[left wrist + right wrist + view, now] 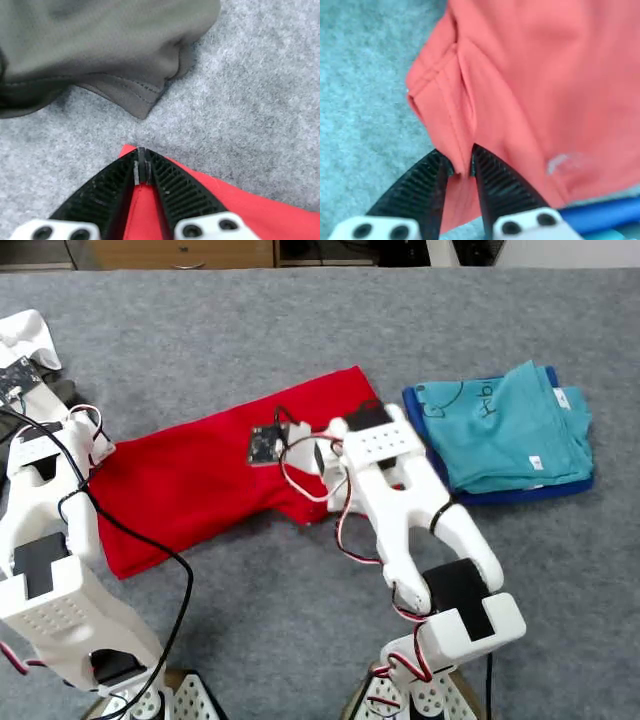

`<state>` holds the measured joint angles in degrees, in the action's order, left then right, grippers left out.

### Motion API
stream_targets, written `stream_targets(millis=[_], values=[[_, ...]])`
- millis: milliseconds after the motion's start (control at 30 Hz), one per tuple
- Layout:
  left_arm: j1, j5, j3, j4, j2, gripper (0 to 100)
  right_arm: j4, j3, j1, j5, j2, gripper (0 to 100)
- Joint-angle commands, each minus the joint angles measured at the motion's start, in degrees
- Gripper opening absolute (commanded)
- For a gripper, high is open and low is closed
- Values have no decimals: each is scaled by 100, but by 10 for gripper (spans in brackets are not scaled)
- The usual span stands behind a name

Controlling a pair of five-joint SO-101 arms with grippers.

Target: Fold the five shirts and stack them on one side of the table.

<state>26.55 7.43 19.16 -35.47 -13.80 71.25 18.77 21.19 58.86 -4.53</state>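
Observation:
A red shirt [210, 475] lies stretched across the middle of the grey table [300, 320], folded into a long band. My left gripper [141, 161] is shut on its left corner [150, 200], by the table's left side. My right gripper [462, 162] is shut on a fold of the red shirt [530, 90] at its right end; in the high view that arm [385, 455] covers the spot. A stack of folded shirts, teal [510, 430] on top of blue [520, 490], sits at the right.
A grey shirt [90, 45] lies crumpled just beyond the left gripper, and a white one [28, 335] sits at the table's far left edge. Cables trail from both arms over the front of the table. A wooden cabinet [180, 252] stands behind.

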Motion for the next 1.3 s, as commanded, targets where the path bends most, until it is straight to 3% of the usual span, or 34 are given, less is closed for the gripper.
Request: stream_targets(millis=[0, 700, 900, 1267], values=[[-53, -53, -220, 105, 136, 20, 334, -848, -75, 79, -101, 2], [-53, -53, -220, 114, 136, 20, 2716, -7196, 127, 1064, -4163, 2], [-62, -53, -220, 114, 136, 20, 2699, -7952, 303, 1591, -4857, 2], [-88, -53, -220, 114, 136, 20, 2690, -9112, 400, 1618, -5543, 16]])
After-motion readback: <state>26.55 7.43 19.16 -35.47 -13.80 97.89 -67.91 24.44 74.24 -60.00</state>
